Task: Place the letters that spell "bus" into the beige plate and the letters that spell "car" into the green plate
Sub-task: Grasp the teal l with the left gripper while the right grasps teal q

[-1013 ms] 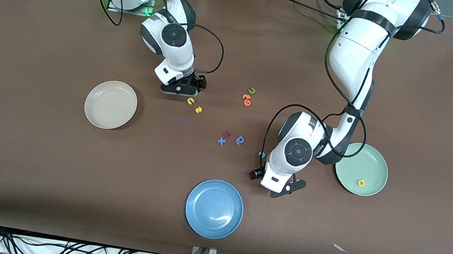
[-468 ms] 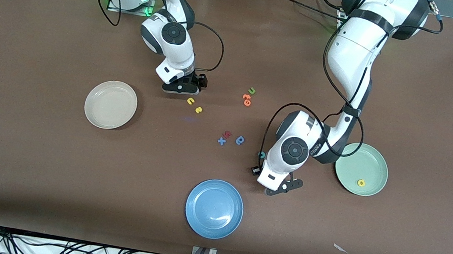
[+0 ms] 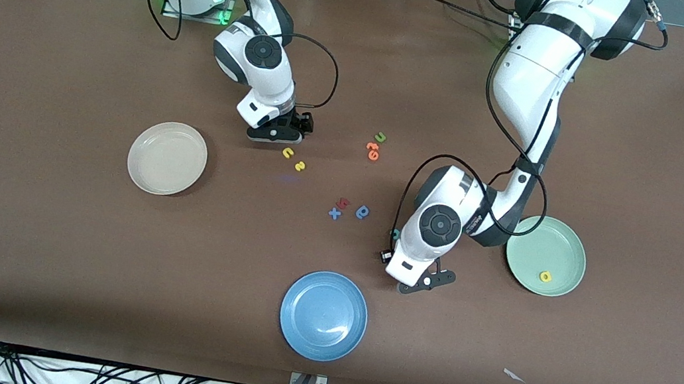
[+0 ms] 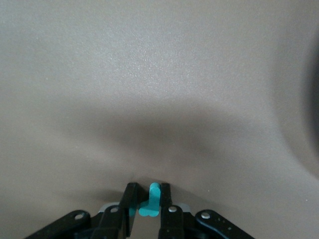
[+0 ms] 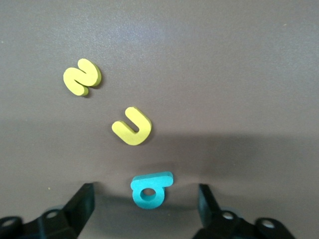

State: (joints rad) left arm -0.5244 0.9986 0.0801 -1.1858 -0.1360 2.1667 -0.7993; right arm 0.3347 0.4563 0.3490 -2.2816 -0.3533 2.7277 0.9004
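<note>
The left wrist view shows what the front view hides: a teal letter (image 4: pixel 151 200) lying flat between the left gripper (image 4: pixel 148 206)'s fingers, which have closed in against it, low over the table (image 4: pixel 159 74); which letter it is cannot be told. In the front view the left arm's white wrist covers that spot, with only a sliver of a teal c (image 3: pixel 395 234) peeking out just beside it. The right wrist view gives the teal b (image 5: pixel 151 189) lying flat between the right gripper (image 5: pixel 147 209)'s wide-spread fingers, untouched, with the yellow u (image 5: pixel 132 127) and yellow s (image 5: pixel 81 77) farther out — the front view shows those two yellow letters near the gripper but not the b. Counted in the front view: three plates — the beige plate (image 3: pixel 167 158) toward the right arm's end, the green plate (image 3: pixel 546 255) toward the left arm's end, the blue plate (image 3: pixel 323 315) nearest the camera. One yellow a (image 3: pixel 545 276) lies in the green plate; the beige plate holds no letters. Mid-table lie a green u (image 3: pixel 380 137), orange letters (image 3: pixel 373 151), a blue x (image 3: pixel 334 214), a red letter (image 3: pixel 344 203) and a blue a-like letter (image 3: pixel 363 212). Both arms reach down steeply, wrists bent toward the tabletop.
</note>
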